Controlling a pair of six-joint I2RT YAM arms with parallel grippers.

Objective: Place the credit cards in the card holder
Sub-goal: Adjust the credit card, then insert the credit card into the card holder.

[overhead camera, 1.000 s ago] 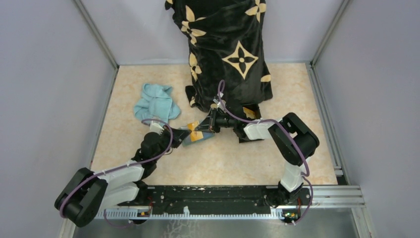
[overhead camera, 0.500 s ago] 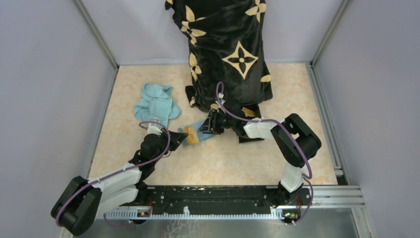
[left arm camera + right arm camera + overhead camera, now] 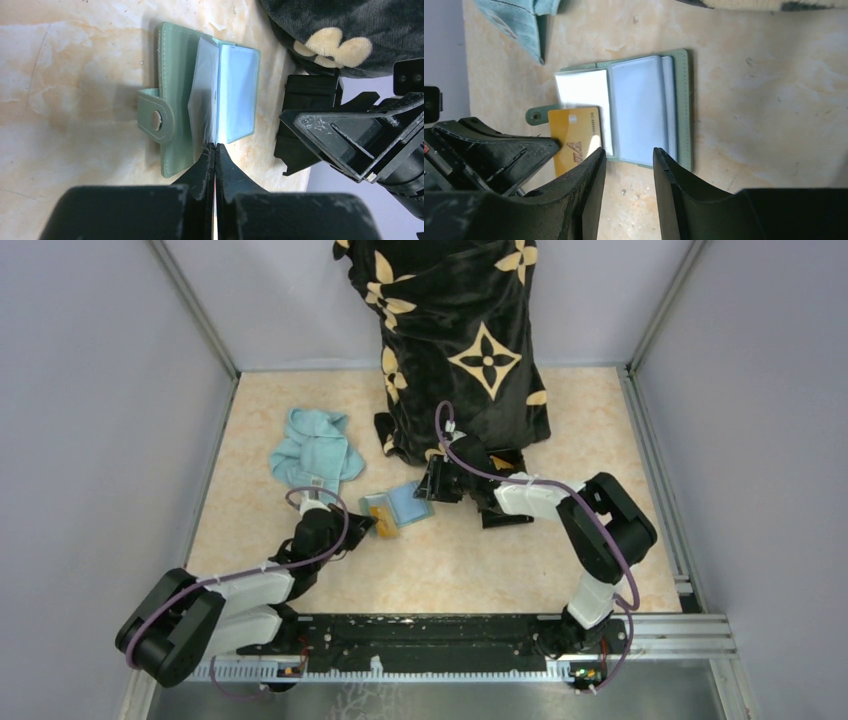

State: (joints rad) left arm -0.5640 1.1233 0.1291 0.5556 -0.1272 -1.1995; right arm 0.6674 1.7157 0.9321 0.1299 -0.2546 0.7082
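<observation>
Feeding an orange card point(image 3: 574, 140) into a clear sleeve point(image 3: 581, 87) of the card holder point(image 3: 684, 100), spread open in the middle of the table point(image 3: 560, 420). Pinched at the left end in the clenched left gripper point(image 3: 215, 150), with the right gripper point(image 3: 629, 155) released and empty just right of the holder. Next, probably: push further back, square to the sleeve, then let go.

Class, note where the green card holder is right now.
In the top view the card holder lies open between the left claw, shut on an orange card, and the open right claw, before the black patterned cloth.
</observation>
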